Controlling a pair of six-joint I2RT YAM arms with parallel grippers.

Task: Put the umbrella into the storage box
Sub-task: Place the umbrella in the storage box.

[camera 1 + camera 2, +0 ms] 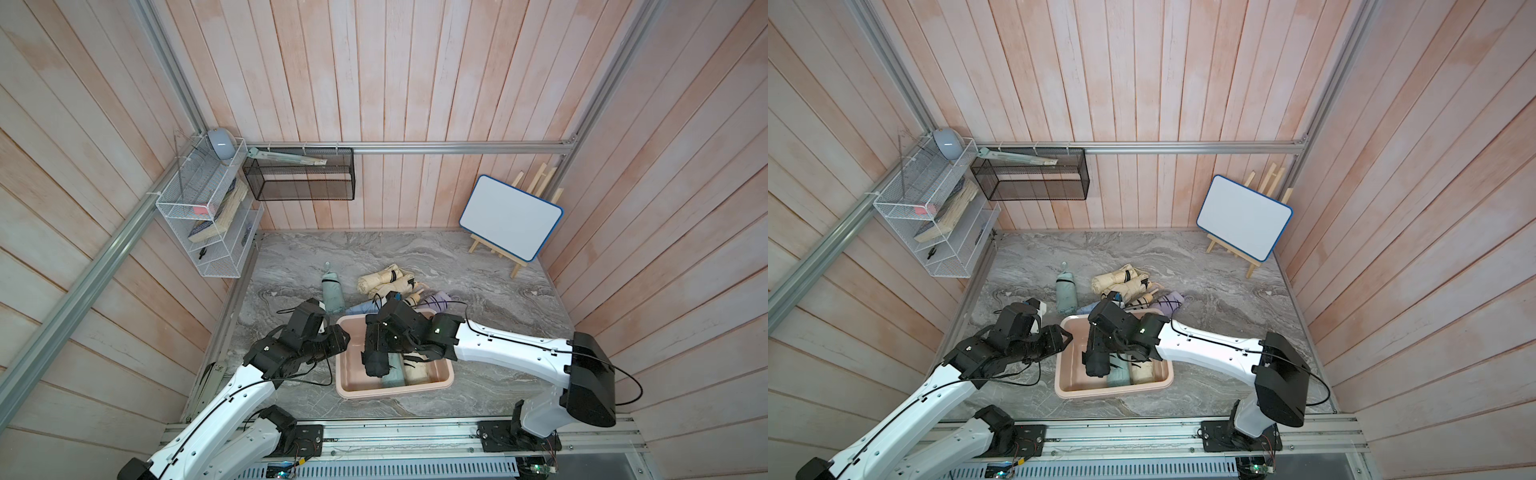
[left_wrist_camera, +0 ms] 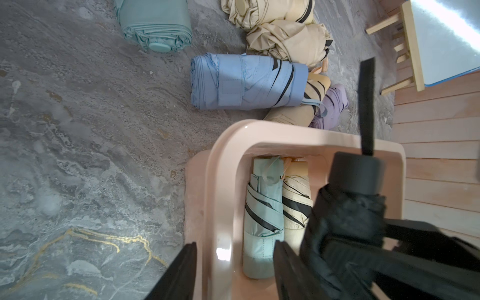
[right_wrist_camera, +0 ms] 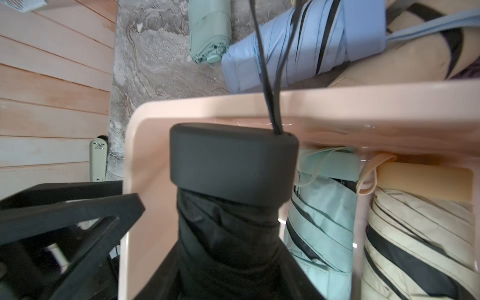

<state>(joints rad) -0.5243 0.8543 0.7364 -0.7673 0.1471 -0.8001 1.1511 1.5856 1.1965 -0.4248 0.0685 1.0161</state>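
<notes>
We've got a mint umbrella (image 2: 262, 207) and a cream umbrella (image 2: 296, 198) lying in the glossy pink storage box (image 2: 226, 161), right gripper (image 3: 231, 272) clamped on the crinkly black umbrella (image 3: 233, 161), left gripper (image 2: 235, 249) parted astride its rim.

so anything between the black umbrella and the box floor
Nothing visible: the black umbrella hangs over the bare side of the storage box, beside the mint umbrella and cream umbrella. The left gripper sits at the rim beside it.

In the storage box (image 1: 395, 392), two umbrellas (image 1: 394, 376) lie right of the held umbrella (image 1: 376, 361). On its far side lies an umbrella heap (image 1: 388, 282) (a lone umbrella (image 1: 332, 293) left of that).
</notes>
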